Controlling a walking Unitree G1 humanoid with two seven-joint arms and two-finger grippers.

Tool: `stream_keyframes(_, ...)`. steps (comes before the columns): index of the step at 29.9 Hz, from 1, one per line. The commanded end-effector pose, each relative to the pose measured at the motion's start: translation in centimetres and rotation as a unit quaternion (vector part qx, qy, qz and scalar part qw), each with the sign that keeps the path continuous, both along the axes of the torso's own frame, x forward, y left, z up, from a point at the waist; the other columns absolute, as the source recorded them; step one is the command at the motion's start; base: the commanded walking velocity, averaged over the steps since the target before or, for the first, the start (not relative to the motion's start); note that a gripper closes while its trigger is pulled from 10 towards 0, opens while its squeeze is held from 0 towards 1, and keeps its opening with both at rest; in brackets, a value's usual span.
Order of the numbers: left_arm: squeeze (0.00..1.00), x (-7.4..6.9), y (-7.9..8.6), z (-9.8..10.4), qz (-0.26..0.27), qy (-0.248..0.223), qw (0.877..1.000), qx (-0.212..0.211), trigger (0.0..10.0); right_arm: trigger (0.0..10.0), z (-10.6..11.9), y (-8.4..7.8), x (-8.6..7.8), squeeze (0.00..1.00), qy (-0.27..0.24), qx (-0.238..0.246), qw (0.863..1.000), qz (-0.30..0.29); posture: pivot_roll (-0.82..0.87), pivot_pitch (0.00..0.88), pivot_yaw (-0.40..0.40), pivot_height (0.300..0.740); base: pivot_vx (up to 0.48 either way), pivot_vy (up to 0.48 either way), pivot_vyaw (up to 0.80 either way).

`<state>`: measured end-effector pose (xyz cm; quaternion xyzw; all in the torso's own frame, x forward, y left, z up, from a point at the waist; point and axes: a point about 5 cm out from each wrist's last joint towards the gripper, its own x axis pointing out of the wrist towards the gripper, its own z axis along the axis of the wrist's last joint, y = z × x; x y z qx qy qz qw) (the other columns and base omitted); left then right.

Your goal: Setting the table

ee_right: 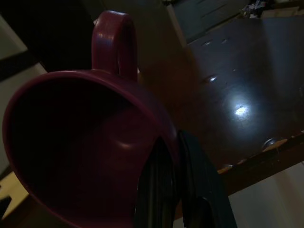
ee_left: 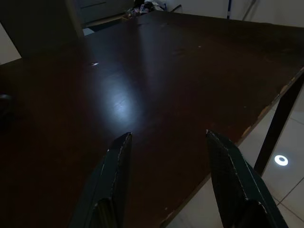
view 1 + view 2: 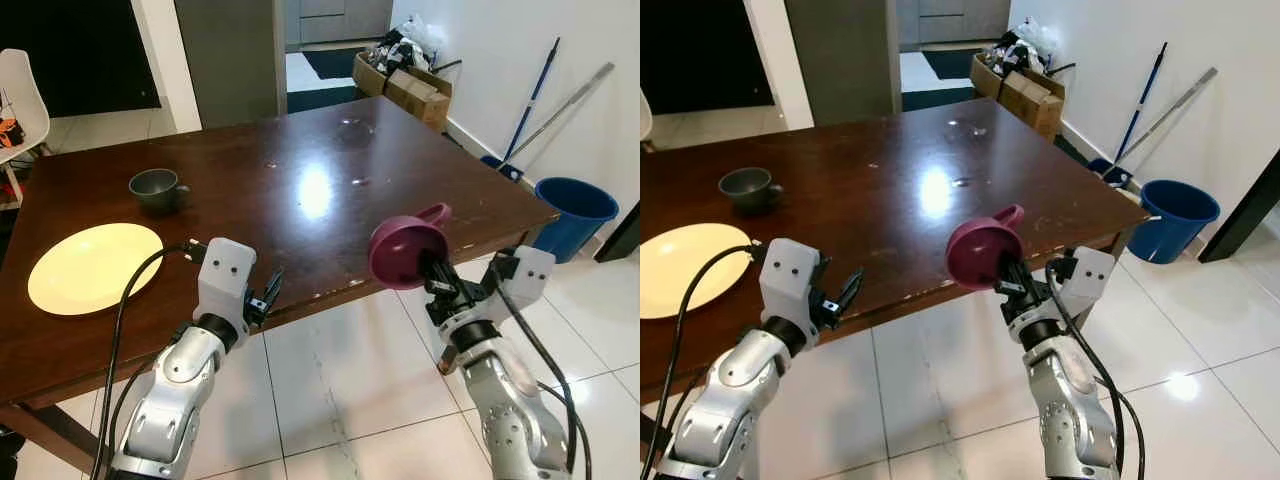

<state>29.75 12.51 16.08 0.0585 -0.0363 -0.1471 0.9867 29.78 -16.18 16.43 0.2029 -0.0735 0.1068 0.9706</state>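
my right pincer pinches the maroon cup by its rim, just off the counter edge; the plate lies far left, nearer my empty, wide left pincer

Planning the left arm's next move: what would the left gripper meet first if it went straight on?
Probably nothing at first: the left gripper, jaws open, points across the bare table top. Whether it would graze the wood is unclear.
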Motion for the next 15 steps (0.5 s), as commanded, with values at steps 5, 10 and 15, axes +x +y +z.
stream_keyframes(5, 0.00, -0.1, 0.4, -0.9, 0.027, 0.013, 0.999, 0.019, 10.0, 10.0, -1.6, 0.4, -0.3, 0.00, 0.021, -0.103, 0.994, 0.006, -0.04, 0.010, 0.071, 0.740, 0.000, 0.000, 0.00)
stream_keyframes(10, 0.00, -0.4, 0.4, -1.2, 0.029, 0.015, 0.999, 0.026, 10.0, 10.0, -1.6, 0.2, -0.3, 0.00, 0.017, -0.125, 0.992, -0.006, -0.04, 0.013, 0.069, 0.740, 0.000, 0.000, 0.00)
stream_keyframes(15, 0.00, -0.3, 0.3, -1.2, 0.032, 0.007, 0.999, 0.038, 10.0, 10.0, -1.3, 0.0, 0.0, 0.00, 0.012, -0.117, 0.993, -0.020, -0.04, 0.012, 0.071, 0.740, 0.059, 0.000, 0.00)
